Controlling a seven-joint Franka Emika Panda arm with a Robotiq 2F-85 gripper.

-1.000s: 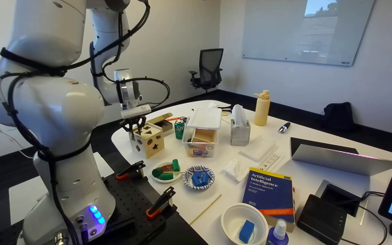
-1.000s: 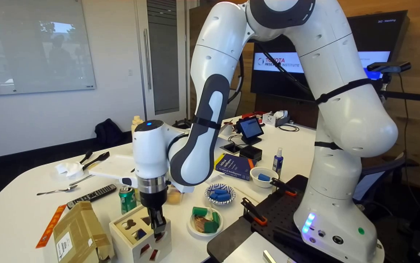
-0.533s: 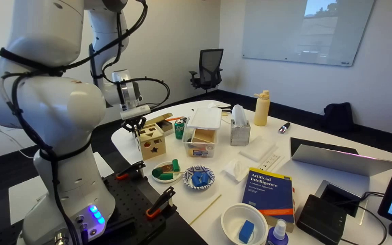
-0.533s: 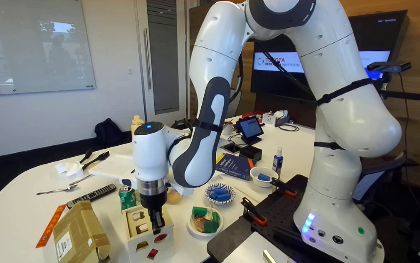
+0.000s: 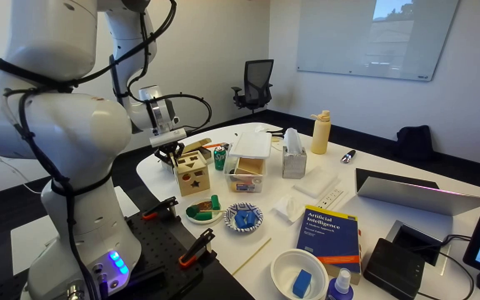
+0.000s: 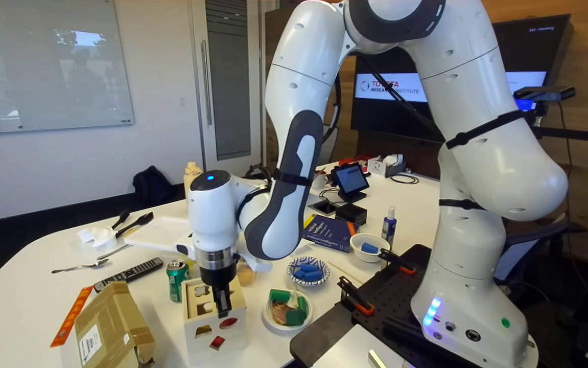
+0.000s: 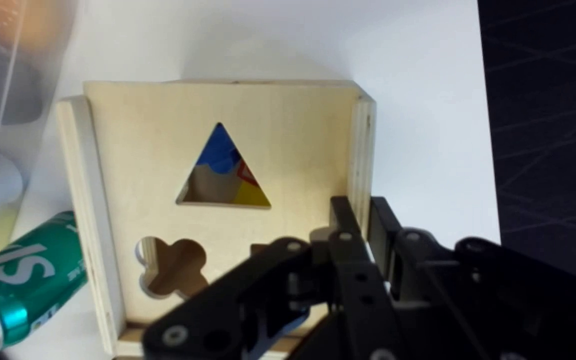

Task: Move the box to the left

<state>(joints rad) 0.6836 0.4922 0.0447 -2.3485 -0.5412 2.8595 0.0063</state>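
Observation:
The box is a tan wooden cube with shaped holes in its faces, standing upright on the table in both exterior views (image 5: 192,176) (image 6: 215,328). In the wrist view the box (image 7: 293,145) shows its top with a triangle hole and a clover hole. Coloured pieces show inside through the triangle. My gripper (image 7: 360,210) has one finger inside and one outside the raised rim at one edge of the top, closed on it. The gripper also shows at that edge in both exterior views (image 5: 174,161) (image 6: 224,309). Its body hides part of the top.
A green can (image 5: 219,158) stands close beside the box; in the wrist view the can (image 7: 27,280) is at its left. An open cardboard carton (image 6: 112,327), a clear bin (image 5: 246,183), a plate with green pieces (image 6: 268,319) and a patterned bowl (image 5: 228,221) are near.
The box has shifted to the right in both exterior views and turned a little, with the gripper staying at its edge. In an exterior view the green can's label now faces differently.

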